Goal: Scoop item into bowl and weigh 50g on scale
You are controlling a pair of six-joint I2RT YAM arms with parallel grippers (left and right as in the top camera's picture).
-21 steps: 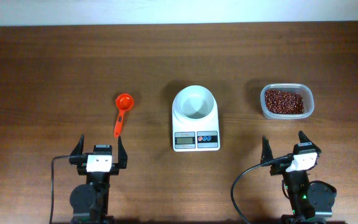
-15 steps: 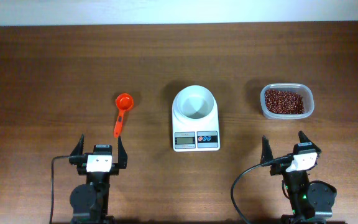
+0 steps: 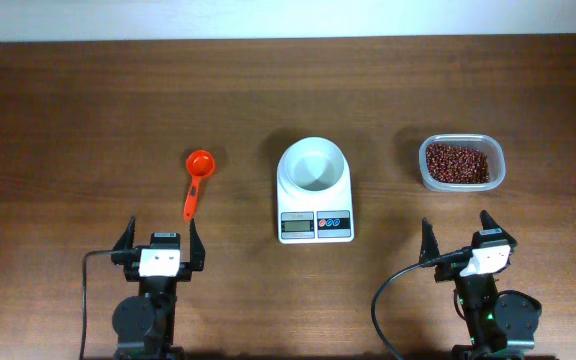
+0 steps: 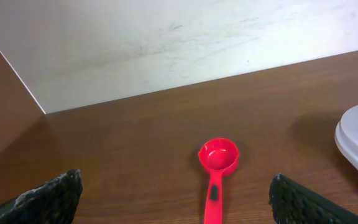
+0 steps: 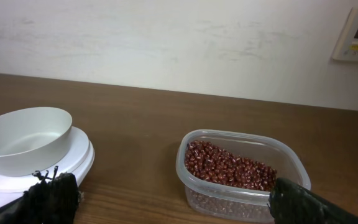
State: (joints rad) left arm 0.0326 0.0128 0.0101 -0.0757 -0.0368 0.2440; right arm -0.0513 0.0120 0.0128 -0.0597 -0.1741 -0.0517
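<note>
The dark red beans (image 3: 457, 163) fill a clear plastic tub (image 3: 461, 186) at the right; they also show in the right wrist view (image 5: 229, 167). The empty white bowl (image 3: 313, 165) stands on the white scale (image 3: 315, 226) at the centre, also in the right wrist view (image 5: 23, 140). A red scoop (image 3: 197, 178) lies left of the scale, bowl end away from me, also in the left wrist view (image 4: 217, 167). My left gripper (image 3: 159, 245) is open and empty, just in front of the scoop's handle. My right gripper (image 3: 460, 240) is open and empty, near the front of the tub.
The brown wooden table runs to a pale wall at the back (image 3: 288, 20). A wooden side panel stands at the far left (image 4: 5, 124). A black cable loops beside each arm base (image 3: 383, 300).
</note>
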